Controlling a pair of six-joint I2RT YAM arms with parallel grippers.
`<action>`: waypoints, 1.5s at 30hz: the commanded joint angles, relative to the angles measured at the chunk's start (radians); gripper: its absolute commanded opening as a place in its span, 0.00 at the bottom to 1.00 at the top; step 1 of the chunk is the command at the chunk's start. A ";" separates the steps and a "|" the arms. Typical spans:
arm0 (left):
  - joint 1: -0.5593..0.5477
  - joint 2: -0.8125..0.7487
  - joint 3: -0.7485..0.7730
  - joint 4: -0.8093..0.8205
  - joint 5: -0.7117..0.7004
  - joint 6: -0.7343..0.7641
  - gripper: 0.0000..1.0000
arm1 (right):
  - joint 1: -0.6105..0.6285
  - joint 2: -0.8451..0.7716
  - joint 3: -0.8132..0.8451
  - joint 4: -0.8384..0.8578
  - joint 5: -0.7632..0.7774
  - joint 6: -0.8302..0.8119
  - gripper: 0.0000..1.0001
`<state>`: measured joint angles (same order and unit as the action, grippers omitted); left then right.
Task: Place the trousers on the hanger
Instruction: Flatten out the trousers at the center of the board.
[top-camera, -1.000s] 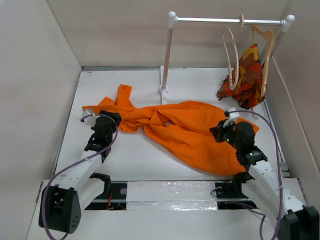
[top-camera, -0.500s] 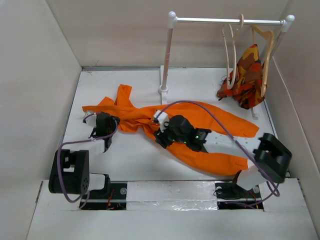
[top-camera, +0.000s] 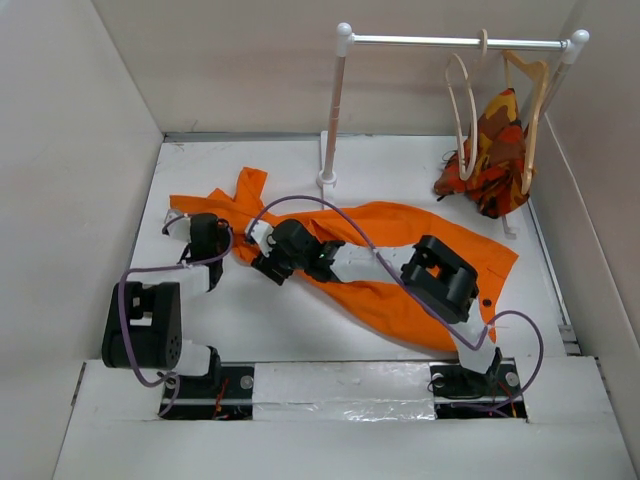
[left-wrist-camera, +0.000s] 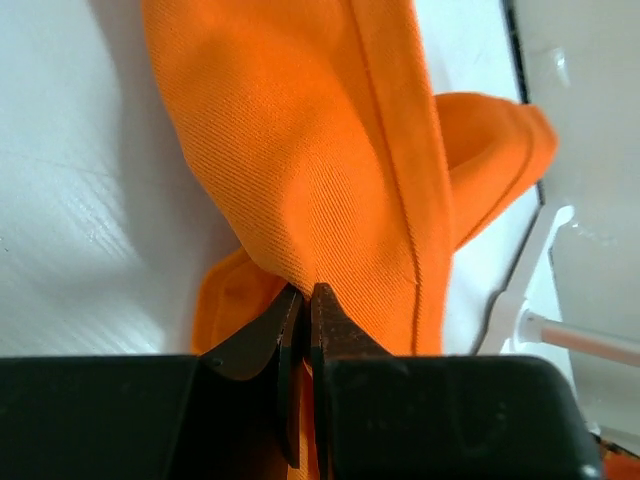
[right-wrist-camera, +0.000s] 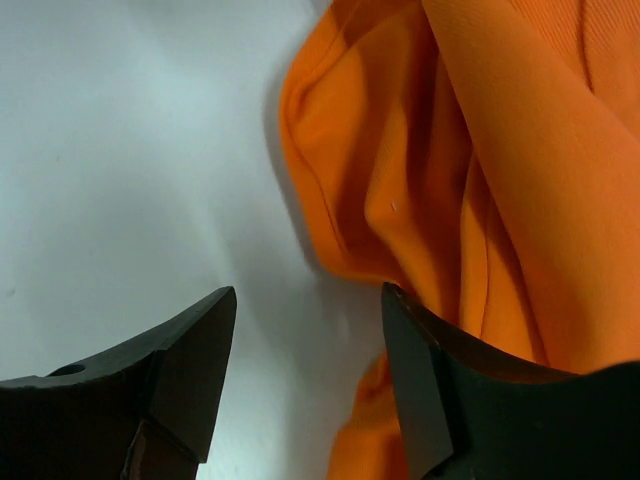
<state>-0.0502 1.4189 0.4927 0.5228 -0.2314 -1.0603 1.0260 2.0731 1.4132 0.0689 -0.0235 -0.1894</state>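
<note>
One thin fold of the trousers (left-wrist-camera: 300, 150) sits clamped in my left hand (left-wrist-camera: 305, 300); my right hand (right-wrist-camera: 307, 290) gapes at their edge. Closing there, it probably nips only hem and slips.

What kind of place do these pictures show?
Probably a robot test cell: plain panels wall in the white table, a small clothes rail stands on it, and the left arm and right arm are bolted at its edge.

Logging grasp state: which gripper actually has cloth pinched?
The left gripper: its jaws are shut on a fold of the trousers. The right gripper is open, gripping nothing.
</note>
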 joint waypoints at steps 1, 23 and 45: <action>0.009 -0.100 0.027 0.023 -0.060 -0.007 0.00 | -0.017 0.067 0.119 0.000 0.008 -0.054 0.68; -0.040 -0.269 0.372 -0.136 -0.166 0.189 0.00 | 0.097 -0.055 -0.101 0.167 0.031 0.032 0.00; 0.010 0.136 0.859 -0.641 -0.354 0.358 0.17 | 0.208 -0.780 -0.513 -0.101 0.108 0.172 0.68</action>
<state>-0.0475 1.5497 1.2854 -0.0113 -0.4671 -0.6743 1.2678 1.4254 0.9211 -0.0021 -0.0402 -0.0551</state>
